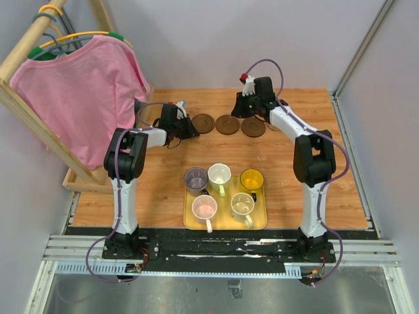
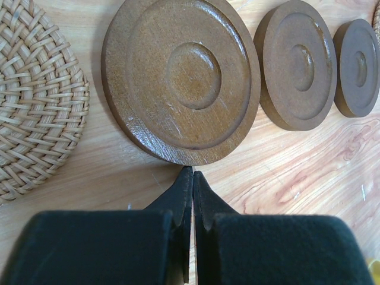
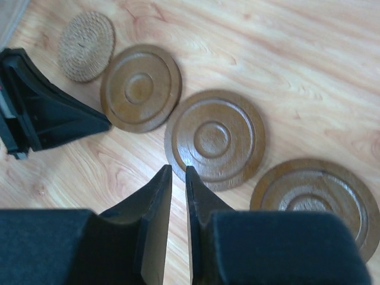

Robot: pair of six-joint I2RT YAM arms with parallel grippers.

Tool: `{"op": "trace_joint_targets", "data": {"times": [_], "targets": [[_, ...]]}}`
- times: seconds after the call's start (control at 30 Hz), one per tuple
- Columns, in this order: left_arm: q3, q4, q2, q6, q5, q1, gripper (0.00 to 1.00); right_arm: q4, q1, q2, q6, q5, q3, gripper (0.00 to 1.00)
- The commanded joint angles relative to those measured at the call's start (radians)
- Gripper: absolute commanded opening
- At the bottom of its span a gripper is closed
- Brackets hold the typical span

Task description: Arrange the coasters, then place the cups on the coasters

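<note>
Left gripper (image 2: 192, 176): jaws pressed together and empty; tips just short of the near edge of the first brown coaster (image 2: 181, 77).
Right gripper (image 3: 178, 173): jaws a narrow slit apart with nothing between them; tips well above the edge of the middle brown coaster (image 3: 215, 138).
Coasters: a row across the upper centre of the top view, with a woven coaster (image 2: 35, 95) at its left end.
Cups (image 1: 205, 207): five on the yellow tray (image 1: 226, 226), lower centre, well apart from the row.
Surroundings: pink shirt (image 1: 78, 91) hanging on a wooden rack (image 1: 29, 42), upper left, near the left arm.
</note>
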Motion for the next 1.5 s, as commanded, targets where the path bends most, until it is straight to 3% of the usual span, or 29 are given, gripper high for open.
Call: {"op": "trace_joint_targets", "data": {"times": [0.0, 0.37, 0.53, 1.03, 1.47], "targets": [[-0.022, 0.024, -0.025, -0.002, 0.008, 0.004, 0.0, 0.029, -0.049, -0.036, 0.026, 0.055, -0.128, 0.15], [-0.128, 0.051, -0.148, -0.01, 0.007, 0.004, 0.01, 0.005, -0.073, -0.182, -0.007, 0.156, -0.365, 0.12], [-0.174, 0.068, -0.172, -0.023, 0.006, 0.004, 0.0, 0.01, -0.094, -0.175, 0.017, 0.162, -0.419, 0.12], [-0.218, 0.043, -0.26, 0.002, -0.083, 0.004, 0.01, 0.001, -0.116, -0.101, 0.036, 0.167, -0.425, 0.11], [-0.281, 0.032, -0.342, 0.016, -0.212, 0.022, 0.01, -0.023, -0.136, 0.005, 0.038, 0.153, -0.326, 0.11]]}}
